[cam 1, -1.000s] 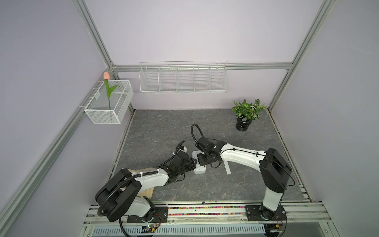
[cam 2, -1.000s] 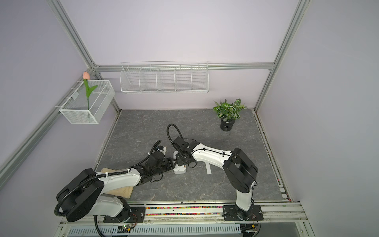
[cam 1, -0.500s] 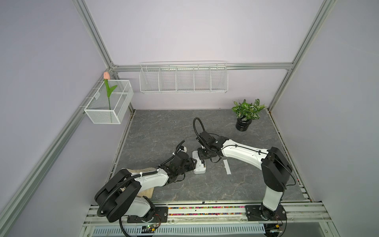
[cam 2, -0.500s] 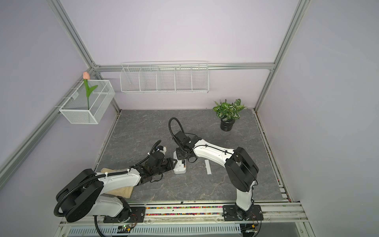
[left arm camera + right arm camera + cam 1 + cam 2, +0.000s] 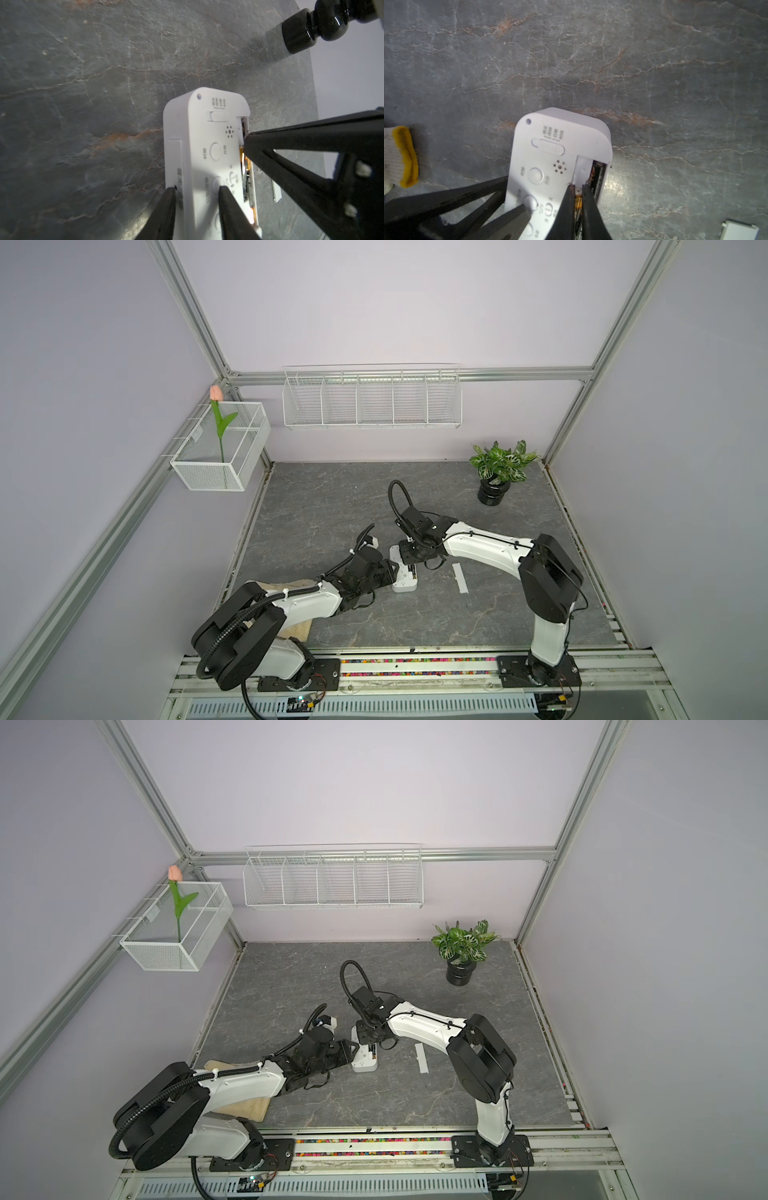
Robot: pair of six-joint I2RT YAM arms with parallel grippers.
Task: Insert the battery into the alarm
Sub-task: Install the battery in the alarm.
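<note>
The white alarm (image 5: 405, 580) (image 5: 364, 1060) lies back up on the grey table. My left gripper (image 5: 197, 188) (image 5: 388, 570) is shut on the alarm (image 5: 197, 135). One finger lies on its back face, the other against its side edge. My right gripper (image 5: 577, 187) (image 5: 409, 562) (image 5: 368, 1038) is shut on the battery (image 5: 578, 200), a gold and black cell pinched between its fingertips. The tips sit in the open slot along one long edge of the alarm (image 5: 550, 133). In the left wrist view the battery (image 5: 246, 166) lies along that slot.
A thin white cover strip (image 5: 460, 578) (image 5: 421, 1058) (image 5: 740, 230) lies on the table right of the alarm. A potted plant (image 5: 494, 477) (image 5: 461, 957) stands at the back right. A beige cloth (image 5: 297, 628) lies under my left arm. A white and yellow glove (image 5: 400, 155) lies nearby.
My right gripper has shifted slightly farther back along the alarm's slot. The left arm and the alarm have not moved.
</note>
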